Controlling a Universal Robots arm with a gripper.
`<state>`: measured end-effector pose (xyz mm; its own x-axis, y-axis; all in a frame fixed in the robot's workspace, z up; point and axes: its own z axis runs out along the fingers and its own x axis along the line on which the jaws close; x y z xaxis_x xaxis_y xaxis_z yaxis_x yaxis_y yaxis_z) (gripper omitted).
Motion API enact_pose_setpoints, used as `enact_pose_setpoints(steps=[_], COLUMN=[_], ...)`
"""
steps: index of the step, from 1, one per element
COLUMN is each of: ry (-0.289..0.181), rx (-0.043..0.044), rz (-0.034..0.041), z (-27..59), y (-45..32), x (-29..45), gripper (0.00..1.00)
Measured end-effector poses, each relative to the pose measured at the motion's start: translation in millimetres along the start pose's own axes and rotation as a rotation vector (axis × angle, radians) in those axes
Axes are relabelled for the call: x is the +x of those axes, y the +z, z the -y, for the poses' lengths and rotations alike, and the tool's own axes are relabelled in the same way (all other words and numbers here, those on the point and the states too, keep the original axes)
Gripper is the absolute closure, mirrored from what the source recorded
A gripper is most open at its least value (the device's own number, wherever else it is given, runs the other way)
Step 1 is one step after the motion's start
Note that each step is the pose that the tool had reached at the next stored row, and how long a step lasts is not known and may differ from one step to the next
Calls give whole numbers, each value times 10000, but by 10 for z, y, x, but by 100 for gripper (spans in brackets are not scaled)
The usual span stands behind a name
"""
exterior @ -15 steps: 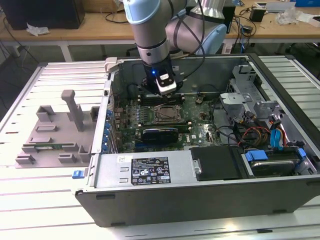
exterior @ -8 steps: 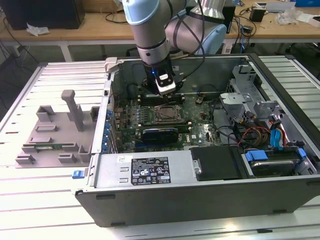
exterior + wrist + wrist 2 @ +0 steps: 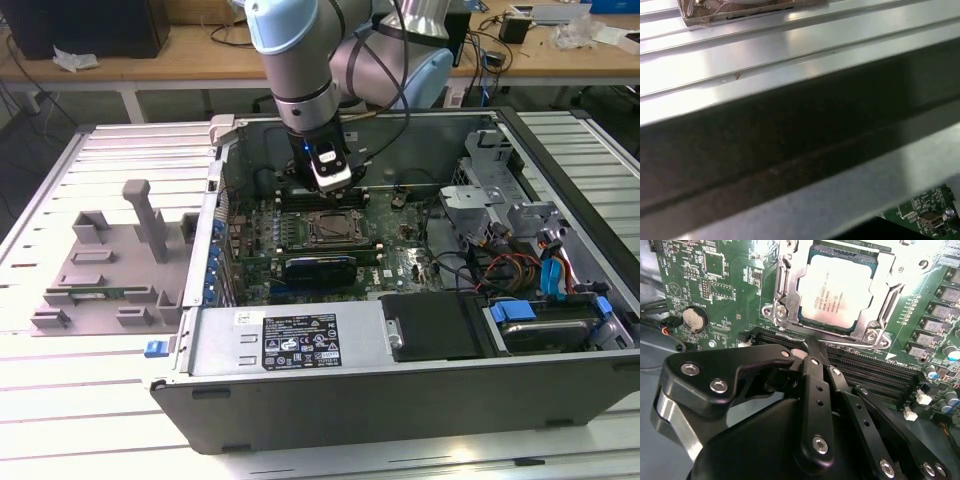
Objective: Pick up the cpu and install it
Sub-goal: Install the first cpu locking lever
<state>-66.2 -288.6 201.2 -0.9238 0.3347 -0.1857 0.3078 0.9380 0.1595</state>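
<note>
One small flat square cpu [image 3: 836, 286] with a shiny silver top sits inside the dark metal-framed socket [image 3: 785, 287] on the green motherboard [image 3: 715, 285]; the chip appears already seated, though whether it lies fully flat is hard to judge. In the second wrist view the black gripper [image 3: 812, 342] hovers just beside the socket's near edge, its fingers drawn narrowly together with nothing between them. My worry is the fingertips catching the frame or scraping the long black memory slots [image 3: 875, 372] directly beneath them; a tilted chip could bend socket pins. Nearby, a round silver coin battery [image 3: 694, 318] lies clear; the grey case wall [image 3: 300, 375] and bundled cables [image 3: 500, 265] crowd the arm.
</note>
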Motion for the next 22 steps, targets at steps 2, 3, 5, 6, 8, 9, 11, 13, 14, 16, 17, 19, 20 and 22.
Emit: enact_pose_setpoints(steps=[2,3,5,6,8,9,11,13,14,16,17,19,20,22], ry=[-15,-19,-23,-23,-20,-37,-246,-263,-258,-242,-236,-221,-214,-204], rx=[63,85,104,105,74,151,1056,1132,1133,1136,1139,1141,1142,1143], rz=[21,28,36,36,26,51,354,379,380,382,383,385,386,387], z=[4,6,-16,-20,-21,-29,-47,-56,-62,-74,-79,-91,-94,-95], y=[18,24,56,59,55,11,-67,-121,-156,-234,-265,-332,-351,-360], x=[3,3,-68,-80,-82,-90,-103,-114,-121,-135,-141,-154,-157,-159], gripper=[89,89,89,89,89,89,89,89,89,89,89,89,89,89])
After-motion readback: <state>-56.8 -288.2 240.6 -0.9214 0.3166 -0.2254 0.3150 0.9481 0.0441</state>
